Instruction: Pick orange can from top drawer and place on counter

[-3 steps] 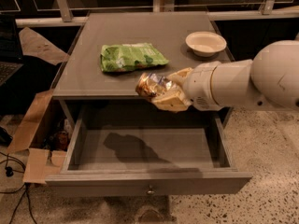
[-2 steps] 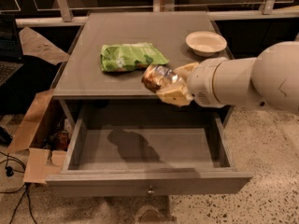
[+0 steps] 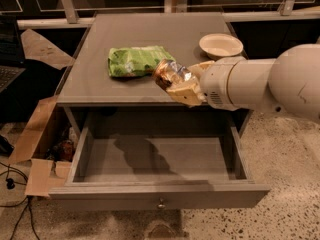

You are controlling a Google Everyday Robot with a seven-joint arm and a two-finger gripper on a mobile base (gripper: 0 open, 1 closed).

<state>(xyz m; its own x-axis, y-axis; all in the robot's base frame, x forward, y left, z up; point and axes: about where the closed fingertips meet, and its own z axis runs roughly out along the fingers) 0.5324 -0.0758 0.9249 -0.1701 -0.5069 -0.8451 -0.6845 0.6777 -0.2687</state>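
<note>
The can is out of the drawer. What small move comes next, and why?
Probably move the hand farther back over the counter, then lower it to set the orange can down: the hand holds it well above the counter near its front edge, beside the green bag, over bare surface.

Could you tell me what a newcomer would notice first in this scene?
The eye goes first to the big white arm reaching in from the right, its gripper shut on an orange can held over the front part of the counter. Below it, the top drawer stands pulled wide open. A green snack bag and a pale bowl sit on the counter.
</note>
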